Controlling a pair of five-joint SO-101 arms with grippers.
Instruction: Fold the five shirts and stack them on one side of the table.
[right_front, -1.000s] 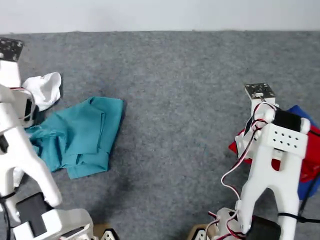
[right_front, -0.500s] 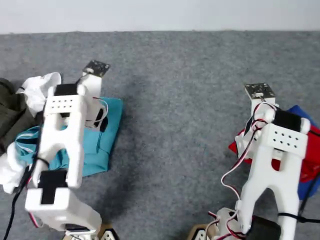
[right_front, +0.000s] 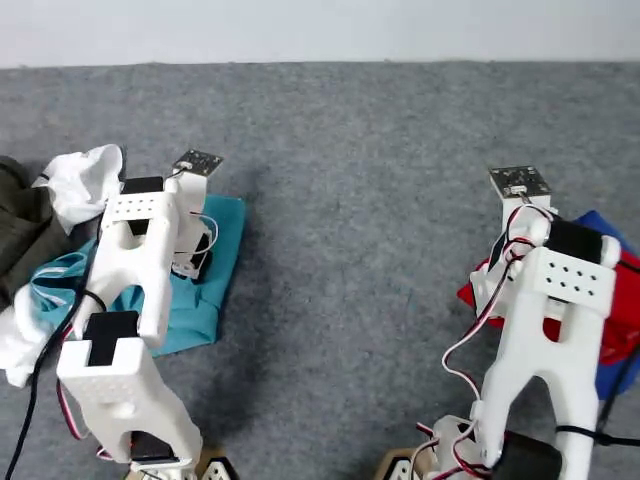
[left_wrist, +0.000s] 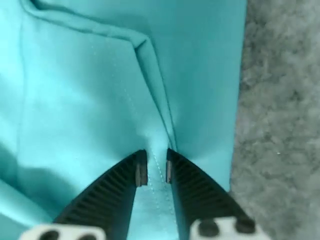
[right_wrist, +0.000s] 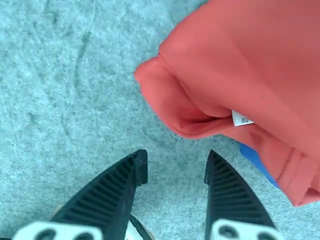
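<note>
Left end effector (left_wrist: 154, 167) nearly shut just over the teal shirt (left_wrist: 90, 90); right end effector (right_wrist: 175, 167) agape by the red shirt (right_wrist: 240, 65).
The left fingertips stand almost together, with a seam fold of the teal cloth just beneath them, close to the shirt's edge. That shirt lies crumpled at the table's (right_front: 380, 200) 9 o'clock, with a white shirt (right_front: 85, 180) at its 10 o'clock and a dark shirt (right_front: 20, 225) beyond at the table's edge. The right fingers are spread wide and hold nothing, over bare grey table just beside the red shirt's rolled hem. The red shirt lies on a blue shirt (right_wrist: 255, 155) at the table's 3 o'clock.
</note>
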